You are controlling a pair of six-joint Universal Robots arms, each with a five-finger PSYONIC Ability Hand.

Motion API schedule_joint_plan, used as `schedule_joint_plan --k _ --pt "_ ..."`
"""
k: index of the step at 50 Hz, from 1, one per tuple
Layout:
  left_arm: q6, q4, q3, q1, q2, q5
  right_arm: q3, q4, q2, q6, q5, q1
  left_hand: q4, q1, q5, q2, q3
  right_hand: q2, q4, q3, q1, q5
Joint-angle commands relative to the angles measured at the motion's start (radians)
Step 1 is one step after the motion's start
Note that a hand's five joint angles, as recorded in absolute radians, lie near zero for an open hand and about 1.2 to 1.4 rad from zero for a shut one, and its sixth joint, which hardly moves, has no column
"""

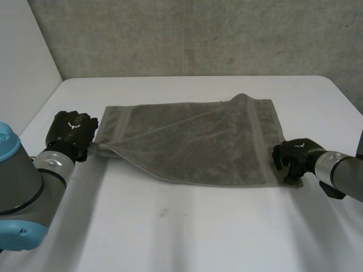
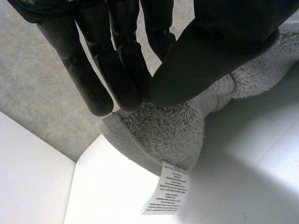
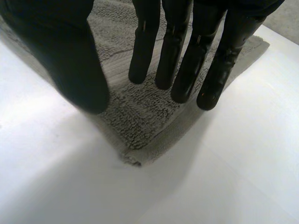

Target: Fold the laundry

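A grey towel [image 1: 193,141] lies spread across the white table [image 1: 187,226], with a diagonal fold running from its near left corner to the far right. My left hand [image 1: 71,133] is at that left corner. In the left wrist view its fingers and thumb [image 2: 210,56] pinch the towel corner [image 2: 168,130], raised off the table, with a white care label [image 2: 168,193] hanging below. My right hand [image 1: 295,156] is at the near right corner. In the right wrist view its fingers [image 3: 187,70] are straight over the flat corner [image 3: 135,126], thumb apart, pinching nothing.
A grey concrete wall [image 1: 198,34] stands behind the table's far edge, and a white wall [image 1: 22,68] runs along the left. Bare tabletop stretches in front of the towel toward the near edge.
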Motion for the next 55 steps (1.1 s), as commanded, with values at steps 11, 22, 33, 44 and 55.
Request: schedule_joint_plan --k 11,22,33,44,55 --pt "0.0 -0.001 0.0 -0.002 -0.001 0.0 0.084 -0.088 -0.021 -0.002 -0.009 0.002 0.179 0.193 0.18 0.179 0.18 -0.151 -0.164 -0.162 -0.034 -0.176" --pt "-0.002 -0.001 0.0 -0.006 -0.003 0.0 0.087 -0.146 0.019 -0.014 -0.006 0.002 0.179 0.193 0.18 0.179 0.18 -0.034 -0.047 -0.045 0.084 -0.059" --pt "-0.002 -0.001 0.0 -0.006 -0.003 0.0 0.087 -0.217 0.021 -0.013 -0.003 0.004 0.179 0.193 0.18 0.179 0.18 0.045 0.033 0.034 0.163 0.02" --pt "-0.002 -0.001 0.0 -0.006 -0.003 0.0 0.06 -0.246 0.05 -0.01 0.003 0.011 0.179 0.193 0.18 0.179 0.18 0.098 0.085 0.087 0.216 0.073" --pt "-0.002 -0.001 -0.005 -0.006 -0.003 0.0 0.023 -0.248 0.081 0.004 0.008 0.03 0.179 0.193 0.18 0.179 0.18 0.555 0.542 0.544 0.672 0.53"
